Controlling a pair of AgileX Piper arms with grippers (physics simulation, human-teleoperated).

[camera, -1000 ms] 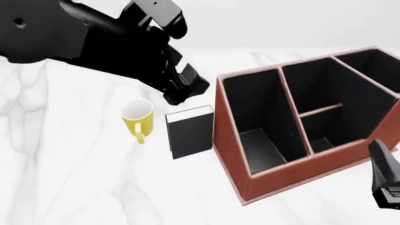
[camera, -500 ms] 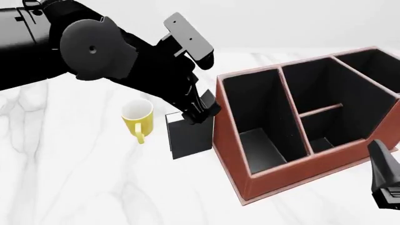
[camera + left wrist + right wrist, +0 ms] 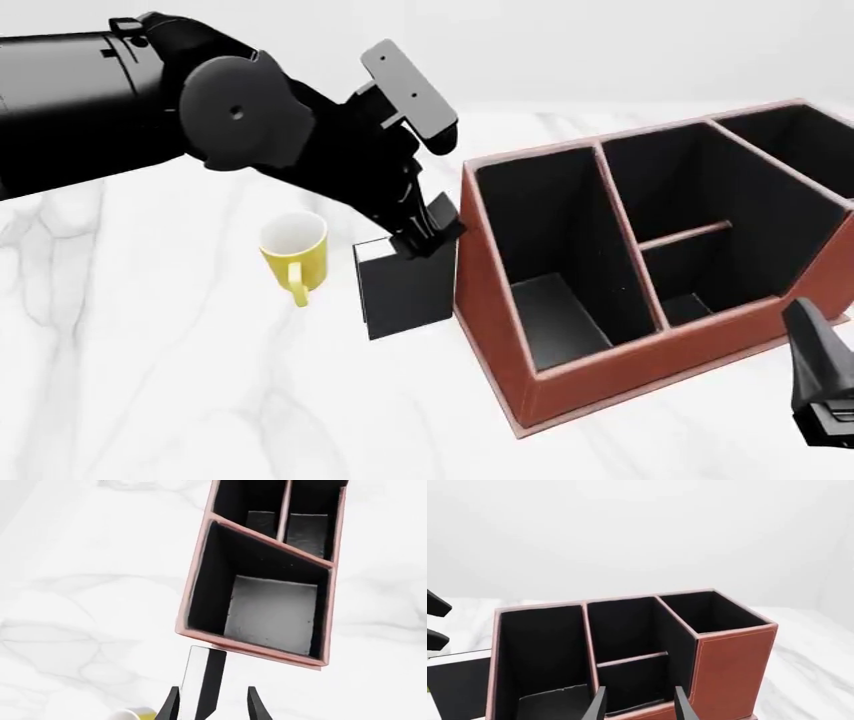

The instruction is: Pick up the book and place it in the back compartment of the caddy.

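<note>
The left gripper (image 3: 424, 238) hangs over the top edge of the book (image 3: 407, 285), fingers spread to either side of it. In the left wrist view the book (image 3: 205, 680) runs up between the two fingertips (image 3: 169, 706), close to one and with a clear gap to the other; whether either touches cannot be told. The book stands upright on the marble table (image 3: 174, 380) near the middle of the worktop, its black cover facing the near edge and its white pages turned upward. The yellow mug stands just beside it on the left side, handle toward the near edge, with a small gap between them.

On the book's other side, very close or touching, is the tall wall of the caddy (image 3: 497, 330), a reddish-brown box filling the right half of the worktop, black inside. A short cross divider (image 3: 686, 236) splits its middle strip; the front compartment (image 3: 681, 290) lies on the near-edge side of it, against the low wall.

The right gripper (image 3: 638, 704) waits by the near right corner, low, fingers parted, pointing at the caddy (image 3: 730, 665) and holding nothing.

No writing, label or brand can be read on any object.
</note>
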